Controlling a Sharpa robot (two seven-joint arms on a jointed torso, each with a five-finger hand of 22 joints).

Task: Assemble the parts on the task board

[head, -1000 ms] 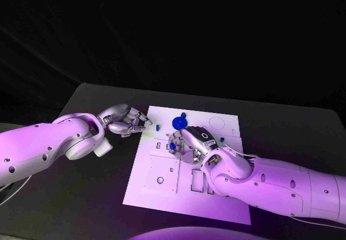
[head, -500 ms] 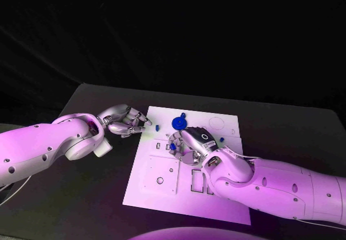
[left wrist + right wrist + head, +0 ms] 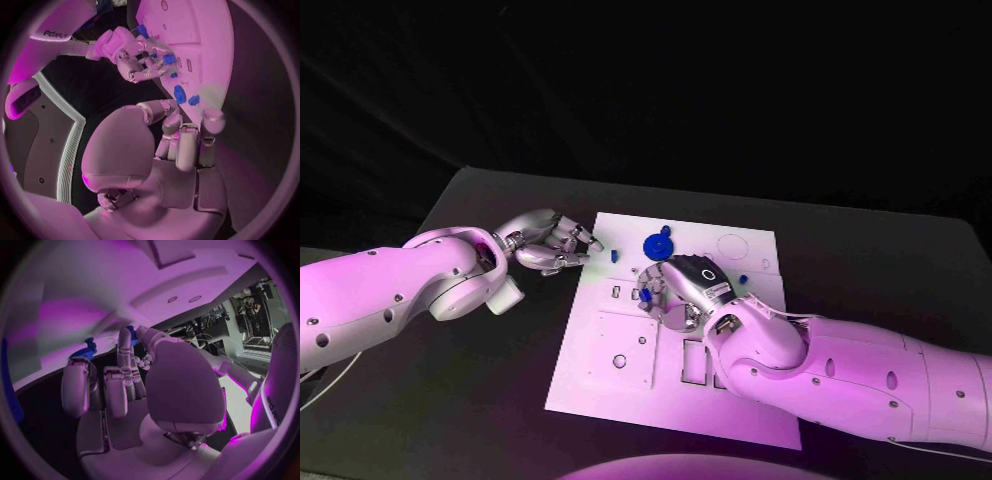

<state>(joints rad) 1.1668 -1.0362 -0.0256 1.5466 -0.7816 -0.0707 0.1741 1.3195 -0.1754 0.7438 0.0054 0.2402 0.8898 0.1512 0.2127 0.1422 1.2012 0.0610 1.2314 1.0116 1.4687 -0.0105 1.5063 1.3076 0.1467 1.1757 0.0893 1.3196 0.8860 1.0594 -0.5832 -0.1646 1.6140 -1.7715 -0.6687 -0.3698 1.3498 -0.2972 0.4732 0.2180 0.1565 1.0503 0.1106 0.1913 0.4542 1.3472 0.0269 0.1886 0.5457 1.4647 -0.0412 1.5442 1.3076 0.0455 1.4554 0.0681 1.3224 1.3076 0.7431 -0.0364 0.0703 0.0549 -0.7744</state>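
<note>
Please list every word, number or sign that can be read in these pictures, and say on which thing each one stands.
Dark lettering on the white right arm, left wrist view: too blurred to read with certainty.
Dark marks on the left arm, right wrist view: too blurred to read.
White board: only cut-outs and holes, no text visible.

The right hand [image 3: 687,285] is covering the middle of the task board [image 3: 733,400], with a small blue part showing at its fingertips. The small blue part [image 3: 746,276] at three o'clock from it is too tiny to identify.
</note>
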